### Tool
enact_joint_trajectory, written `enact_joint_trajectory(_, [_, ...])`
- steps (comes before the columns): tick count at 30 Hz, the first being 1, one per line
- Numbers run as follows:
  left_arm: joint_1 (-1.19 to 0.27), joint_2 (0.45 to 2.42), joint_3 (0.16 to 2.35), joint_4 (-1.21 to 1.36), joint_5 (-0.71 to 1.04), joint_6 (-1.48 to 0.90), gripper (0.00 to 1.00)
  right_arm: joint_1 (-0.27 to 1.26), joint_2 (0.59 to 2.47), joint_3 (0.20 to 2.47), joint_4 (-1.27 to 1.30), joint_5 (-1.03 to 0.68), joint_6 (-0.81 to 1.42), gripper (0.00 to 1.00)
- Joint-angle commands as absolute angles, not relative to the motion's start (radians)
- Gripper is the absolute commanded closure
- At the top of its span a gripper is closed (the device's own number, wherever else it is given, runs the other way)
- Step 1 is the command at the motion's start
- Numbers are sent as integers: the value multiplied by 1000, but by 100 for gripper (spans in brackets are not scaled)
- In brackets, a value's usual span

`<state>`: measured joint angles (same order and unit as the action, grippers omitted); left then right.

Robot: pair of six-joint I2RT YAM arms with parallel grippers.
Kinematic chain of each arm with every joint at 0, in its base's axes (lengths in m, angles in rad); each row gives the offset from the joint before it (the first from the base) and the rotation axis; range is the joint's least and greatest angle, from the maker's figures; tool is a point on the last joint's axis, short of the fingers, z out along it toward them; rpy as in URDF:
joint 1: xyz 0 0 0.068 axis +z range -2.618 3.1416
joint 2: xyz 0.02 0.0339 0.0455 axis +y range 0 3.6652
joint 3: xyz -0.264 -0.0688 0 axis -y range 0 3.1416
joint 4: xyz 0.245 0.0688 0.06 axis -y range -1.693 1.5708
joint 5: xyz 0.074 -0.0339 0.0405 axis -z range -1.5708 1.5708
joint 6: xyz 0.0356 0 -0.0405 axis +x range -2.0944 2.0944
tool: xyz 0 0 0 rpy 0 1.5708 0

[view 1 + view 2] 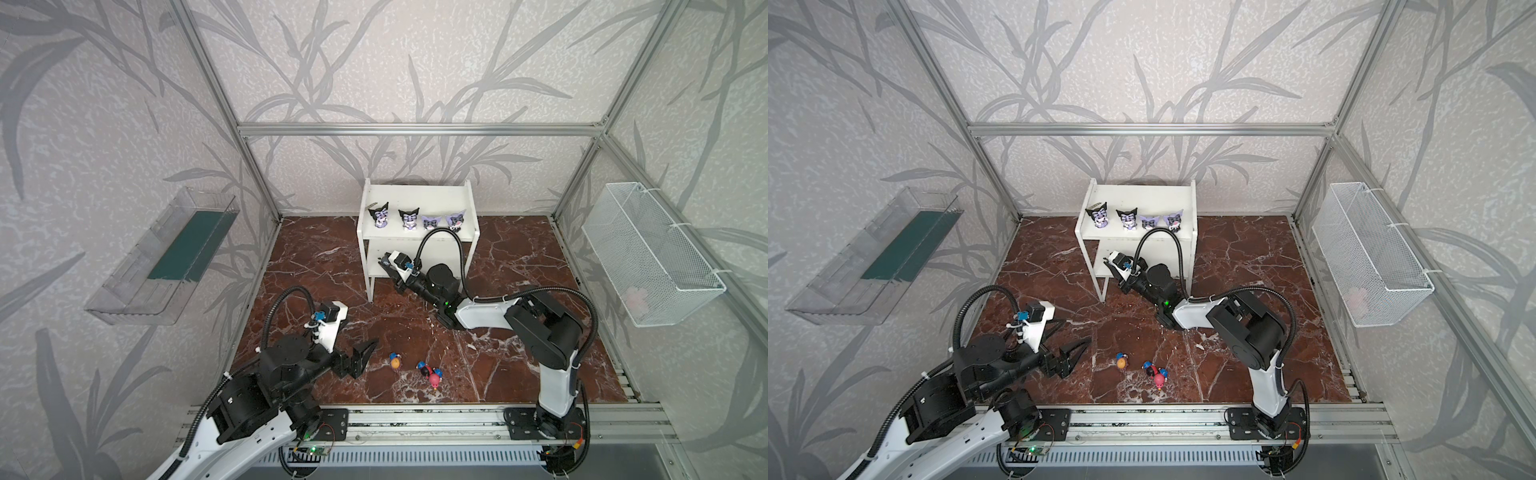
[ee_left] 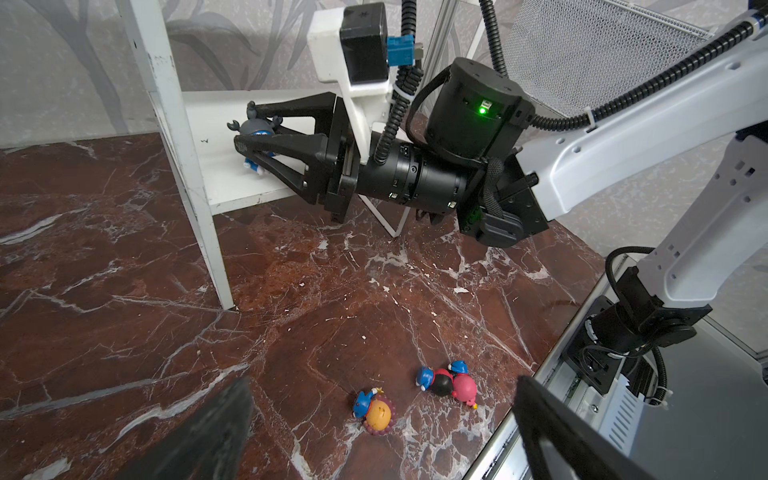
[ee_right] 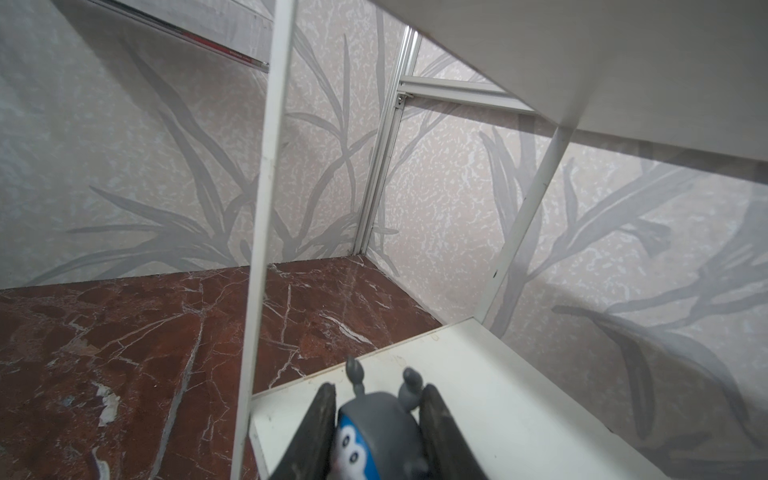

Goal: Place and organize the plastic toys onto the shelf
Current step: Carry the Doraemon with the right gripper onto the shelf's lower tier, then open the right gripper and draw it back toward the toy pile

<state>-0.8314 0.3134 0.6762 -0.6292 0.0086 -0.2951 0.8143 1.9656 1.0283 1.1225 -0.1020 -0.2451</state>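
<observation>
The white shelf (image 1: 417,194) (image 1: 1142,194) stands at the back of the floor, with several larger pointed-ear plastic toys (image 1: 409,218) in a row on its top board. My right gripper (image 1: 384,262) (image 2: 245,129) (image 3: 376,395) reaches into the lower tier. It is shut on a grey-headed toy (image 3: 382,424) (image 2: 255,126) over the lower board's front left corner. My left gripper (image 1: 368,349) (image 2: 382,380) hangs open above the floor. The orange toy (image 2: 379,417) (image 1: 395,362), black-red toy (image 2: 440,384) and pink toy (image 2: 464,388) lie on the floor just beyond it.
A clear plastic tray (image 1: 166,257) hangs on the left wall and a white wire-mesh basket (image 1: 648,253) on the right wall. The aluminium rail (image 1: 415,424) runs along the front edge. The shelf's thin front leg (image 2: 199,216) stands beside the right gripper.
</observation>
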Motion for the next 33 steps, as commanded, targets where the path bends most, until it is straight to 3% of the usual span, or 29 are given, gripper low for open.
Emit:
enact_joint_trajectory(1, [-836, 311, 677, -644, -1, -287, 0, 813, 1988, 1065, 1161, -95, -224, 74])
enact_joint_trajectory(10, [-836, 312, 676, -643, -4, -286, 0, 813, 2002, 1078, 1140, -104, -197, 69])
enact_joint_trajectory(33, [-836, 306, 675, -635, 5, -285, 0, 815, 1953, 1037, 1127, -77, -221, 42])
